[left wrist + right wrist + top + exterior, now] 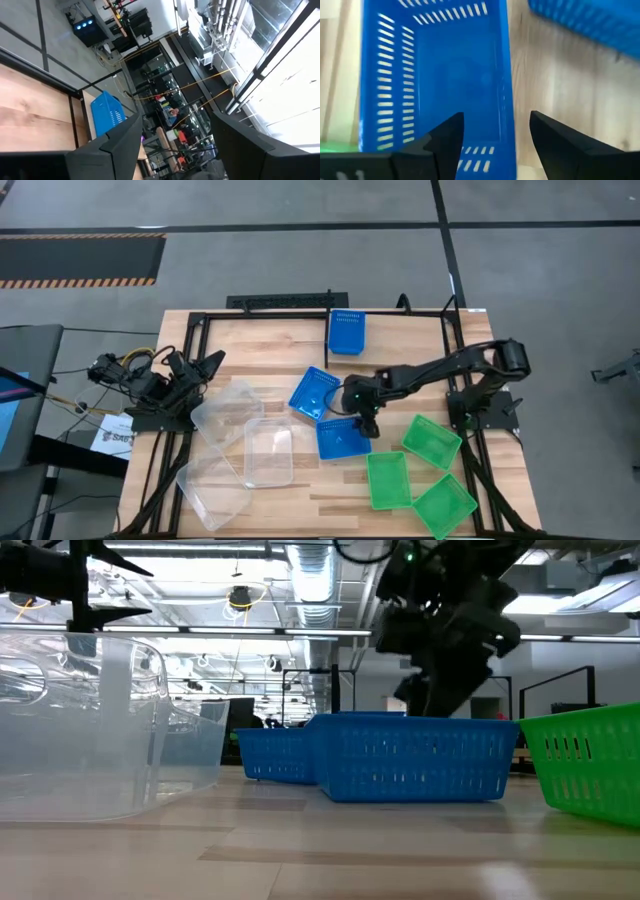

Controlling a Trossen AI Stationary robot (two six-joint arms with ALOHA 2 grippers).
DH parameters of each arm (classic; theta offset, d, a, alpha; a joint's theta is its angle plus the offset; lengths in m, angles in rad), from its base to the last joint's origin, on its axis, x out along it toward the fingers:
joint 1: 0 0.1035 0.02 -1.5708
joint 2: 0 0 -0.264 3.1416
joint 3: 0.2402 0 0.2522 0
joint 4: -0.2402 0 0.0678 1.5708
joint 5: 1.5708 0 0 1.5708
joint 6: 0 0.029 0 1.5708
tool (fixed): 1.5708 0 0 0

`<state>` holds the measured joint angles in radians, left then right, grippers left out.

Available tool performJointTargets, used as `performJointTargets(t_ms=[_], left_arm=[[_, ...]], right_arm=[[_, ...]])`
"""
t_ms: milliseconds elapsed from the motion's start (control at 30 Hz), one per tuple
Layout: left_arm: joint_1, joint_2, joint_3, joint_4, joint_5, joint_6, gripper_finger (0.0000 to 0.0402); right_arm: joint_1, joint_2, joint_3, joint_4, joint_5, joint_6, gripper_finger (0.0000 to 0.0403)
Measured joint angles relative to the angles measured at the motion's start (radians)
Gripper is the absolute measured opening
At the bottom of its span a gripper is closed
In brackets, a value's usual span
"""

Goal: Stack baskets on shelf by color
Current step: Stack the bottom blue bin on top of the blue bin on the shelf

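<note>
Right gripper (367, 426): fingers spread, empty, poised over the rim of the near blue basket (343, 439); a descent off-centre would likely push the thin wall aside and skid the basket into the tilted blue basket (315, 392) just beside it. Third blue basket (347, 331) at the shelf's (270, 340) far edge; green baskets (432, 442) and clear baskets (268, 450) crowd either flank; left gripper (205, 366) waits, spread, at the left edge.

Three blue baskets: one (347, 331) upright at upper centre of the high view on the shelf (270, 340), one (315, 392) tilted mid-frame, one (343, 439) flat just below it. Three clear baskets (268, 452) overlap lower left, seemingly askew. Three green baskets (388, 480) cluster lower right, separate, open side up.
</note>
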<state>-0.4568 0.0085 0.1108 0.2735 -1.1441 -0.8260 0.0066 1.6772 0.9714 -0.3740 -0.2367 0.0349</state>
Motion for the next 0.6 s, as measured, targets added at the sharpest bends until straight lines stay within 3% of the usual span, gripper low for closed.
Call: performJointTargets(t_ms=[167,433,600], left_arm=[[0.000,0.000,0.000,-0.002,0.003,-0.001,0.0224],[0.000,0.000,0.000,-0.006,0.012,-0.009,0.0224],[0.000,0.000,0.000,-0.008,0.013,-0.010,0.0224]], right_arm=[[-0.002,0.014,0.000,-0.061,0.004,0.052,0.0208],[-0.002,0.000,0.000,-0.131,-0.003,0.094,0.0018],[-0.003,-0.063,0.000,-0.162,-0.018,0.090,0.0019]])
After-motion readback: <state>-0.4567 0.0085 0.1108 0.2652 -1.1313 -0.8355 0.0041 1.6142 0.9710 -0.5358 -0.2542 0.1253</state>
